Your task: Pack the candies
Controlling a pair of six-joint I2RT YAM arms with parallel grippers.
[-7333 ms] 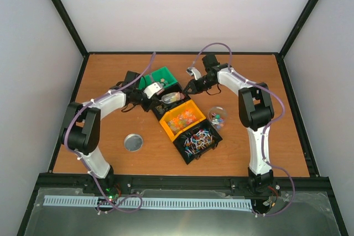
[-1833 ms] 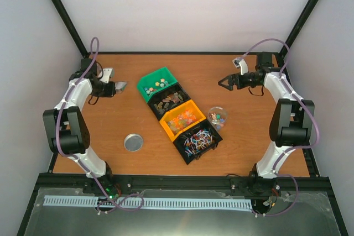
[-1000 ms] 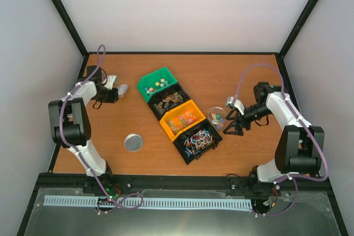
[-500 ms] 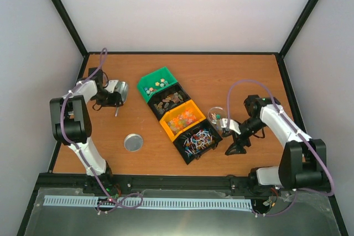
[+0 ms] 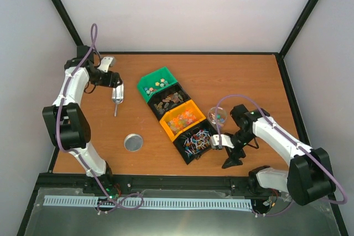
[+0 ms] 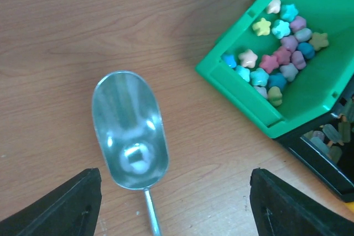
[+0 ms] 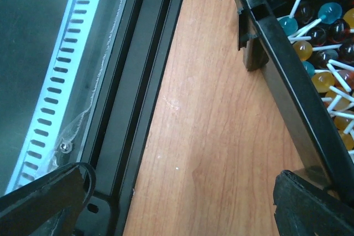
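Currently the left gripper (image 6: 174, 197) and right gripper (image 7: 182, 178) both stand spread and empty, the scoop (image 6: 130, 131) lying between the left jaws and the candies (image 6: 279, 53) in a green bin (image 6: 238, 95) ahead-right of them; the left gripper has just put the scoop down and let go of it.

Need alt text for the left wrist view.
An empty silver scoop lies on the wooden table ahead of the open left claw, not gripped. At upper right, a green bin holds pastel star-shaped candies, with the corner of a black bin beside it.
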